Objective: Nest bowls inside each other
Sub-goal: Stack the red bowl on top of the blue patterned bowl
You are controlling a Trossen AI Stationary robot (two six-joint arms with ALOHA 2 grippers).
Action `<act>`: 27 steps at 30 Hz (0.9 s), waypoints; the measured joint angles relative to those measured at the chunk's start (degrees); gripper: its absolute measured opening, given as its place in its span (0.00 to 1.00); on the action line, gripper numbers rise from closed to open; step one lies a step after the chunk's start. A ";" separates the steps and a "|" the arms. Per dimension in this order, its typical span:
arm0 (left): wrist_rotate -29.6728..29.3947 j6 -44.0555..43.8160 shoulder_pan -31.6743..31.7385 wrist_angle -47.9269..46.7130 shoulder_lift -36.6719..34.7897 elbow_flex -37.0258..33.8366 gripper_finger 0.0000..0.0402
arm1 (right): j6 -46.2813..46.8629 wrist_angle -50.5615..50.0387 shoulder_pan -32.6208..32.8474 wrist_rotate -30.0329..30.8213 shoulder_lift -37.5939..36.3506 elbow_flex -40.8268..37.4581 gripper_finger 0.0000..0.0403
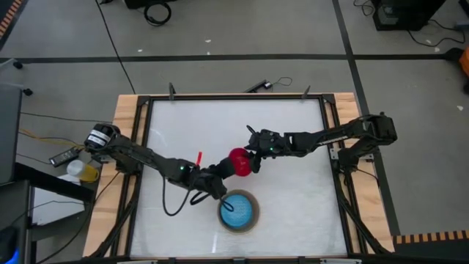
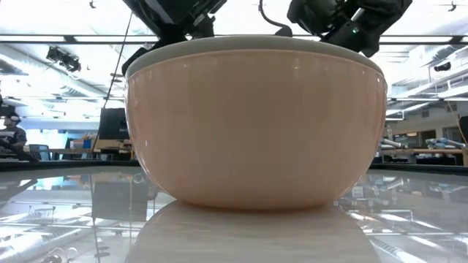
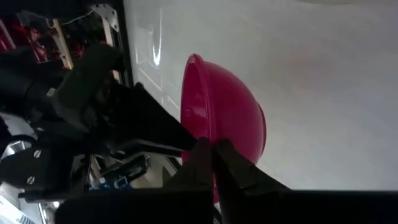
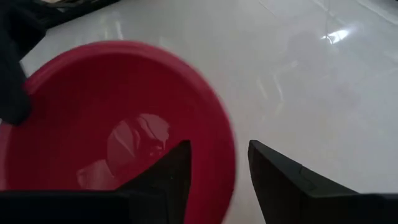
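The small red-magenta bowl (image 1: 239, 162) hangs tipped on its side over the table's middle, between my two grippers. My left gripper (image 1: 229, 173) is shut on it from the left. My right gripper (image 4: 219, 146) is open: one finger stands inside the red bowl (image 4: 112, 112), the other outside its rim, with a gap showing at the outer finger. Toward the near edge stands the beige bowl (image 1: 222, 218) on its base, with a blue bowl (image 1: 239, 213) nested in it. The beige bowl (image 2: 256, 131) fills the low view and hides the red bowl there. My left gripper pinches the red bowl's rim (image 3: 200, 127) between its two fingers (image 3: 233, 168), one inside the bowl and one outside. The fingers come slanting down from the table's left. The bowl stands on edge with its opening toward my right gripper; it looks lifted clear of the table.
A thin red stick (image 1: 198, 157) and a loop of black cable (image 1: 172, 204) are attached to my left arm. A dark frame (image 1: 146, 147) and wooden borders (image 1: 124, 125) edge the white table. Bare white surface stretches toward the far edge and the right.
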 joint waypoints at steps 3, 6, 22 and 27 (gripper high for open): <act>-0.37 -0.04 -0.04 0.94 0.00 0.00 0.00 | -1.44 0.13 0.02 -0.40 0.00 0.00 0.41; -0.64 -1.24 -0.05 2.86 0.00 -0.02 0.00 | -3.50 -0.06 0.19 -2.56 0.00 0.00 0.35; -0.87 -51.19 -1.13 -9.92 -4.09 -0.16 0.37 | -0.88 -6.11 7.10 -1.85 -7.26 -0.05 0.05; -2.33 -66.47 -2.06 -14.63 -12.71 -3.38 0.44 | -1.60 4.43 13.66 -0.17 -1.45 -0.11 0.05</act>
